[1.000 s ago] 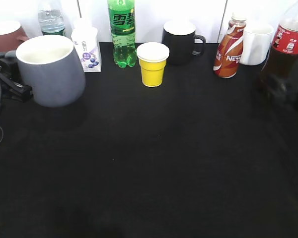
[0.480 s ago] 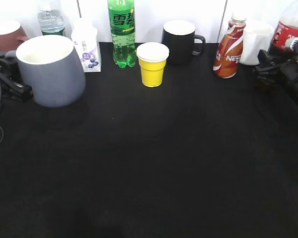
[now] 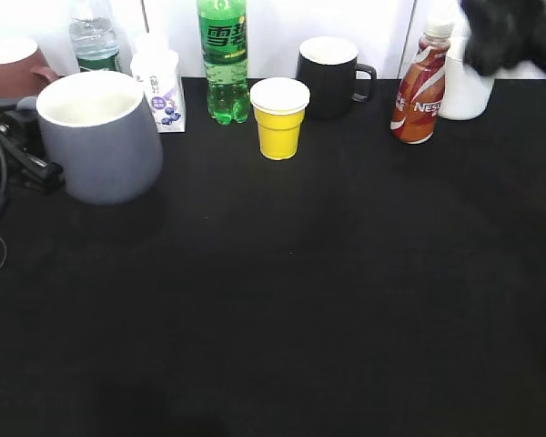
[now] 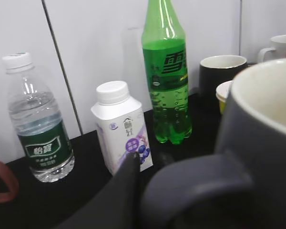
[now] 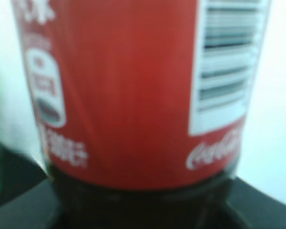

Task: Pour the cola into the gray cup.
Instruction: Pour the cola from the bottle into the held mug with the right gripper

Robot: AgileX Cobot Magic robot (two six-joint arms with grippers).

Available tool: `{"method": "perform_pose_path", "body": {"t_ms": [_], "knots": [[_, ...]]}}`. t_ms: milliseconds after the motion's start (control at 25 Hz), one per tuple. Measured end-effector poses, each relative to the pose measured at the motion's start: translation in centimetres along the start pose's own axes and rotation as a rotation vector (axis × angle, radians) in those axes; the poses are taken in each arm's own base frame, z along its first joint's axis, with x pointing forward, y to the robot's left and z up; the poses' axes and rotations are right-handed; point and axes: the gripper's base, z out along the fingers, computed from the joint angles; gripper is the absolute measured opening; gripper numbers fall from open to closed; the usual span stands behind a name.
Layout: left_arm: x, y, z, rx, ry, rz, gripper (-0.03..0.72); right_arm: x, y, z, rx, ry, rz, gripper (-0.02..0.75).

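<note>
The gray cup (image 3: pixel 100 146) is held up above the left of the black table, and its handle fills the lower left wrist view (image 4: pixel 200 186). My left gripper (image 3: pixel 23 150) is at that handle, with one dark finger (image 4: pixel 128 186) pressed beside it, shut on the handle. The cola (image 5: pixel 128 95) fills the right wrist view with its red label and dark liquid below. It does not show in the exterior view. My right gripper (image 3: pixel 514 32) is a dark blur at the top right, raised above the table and shut on the cola.
Along the back wall stand a reddish-brown mug (image 3: pixel 9 68), water bottle (image 3: pixel 94 36), milk carton (image 3: pixel 159 86), green soda bottle (image 3: pixel 223 59), black mug (image 3: pixel 329 77), Nescafe bottle (image 3: pixel 419 91) and white mug (image 3: pixel 464 91). A yellow cup (image 3: pixel 279 118) stands in front of them.
My right gripper has risen from the table's right edge to the top right with the cola, which has left the exterior view. The gray cup has shifted slightly right.
</note>
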Motion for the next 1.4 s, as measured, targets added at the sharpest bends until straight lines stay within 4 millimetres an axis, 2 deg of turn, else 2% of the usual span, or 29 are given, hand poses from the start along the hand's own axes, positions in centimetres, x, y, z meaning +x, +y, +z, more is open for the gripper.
{"method": "perform_pose_path", "body": {"t_ms": [40,120,240,320,480,720,1120,1400], "knots": [[-0.1,-0.1,0.0,0.011,-0.008,-0.007,0.079,-1.7,1.5,0.4,-0.044,-0.038,-0.002,0.387],[-0.2,-1.2,0.3,0.058,-0.014,-0.005,0.079,-2.7,5.3,1.3,-0.157,-0.04,0.014,0.387],[-0.4,-2.9,0.6,0.127,-0.02,0.002,0.079,-2.2,10.3,2.4,-0.311,0.014,0.011,0.385],[-0.4,-3.0,0.6,0.13,-0.015,0.003,0.078,-1.5,11.8,2.9,-0.358,0.033,-0.081,0.385],[-0.2,-3.4,0.6,0.164,0.003,0.025,0.078,-0.5,12.4,3.1,-0.42,0.031,-0.335,0.385],[-0.3,-4.5,0.3,0.286,-0.019,0.054,0.078,-0.5,12.9,2.9,-0.472,-0.05,-0.664,0.385],[-0.3,-5.7,-0.1,0.435,-0.02,0.088,0.078,-0.5,13.0,2.9,-0.479,-0.15,-1.033,0.384],[-0.2,-5.8,-0.2,0.44,-0.019,0.088,0.078,-0.8,13.0,2.9,-0.457,-0.21,-1.141,0.384]]}}
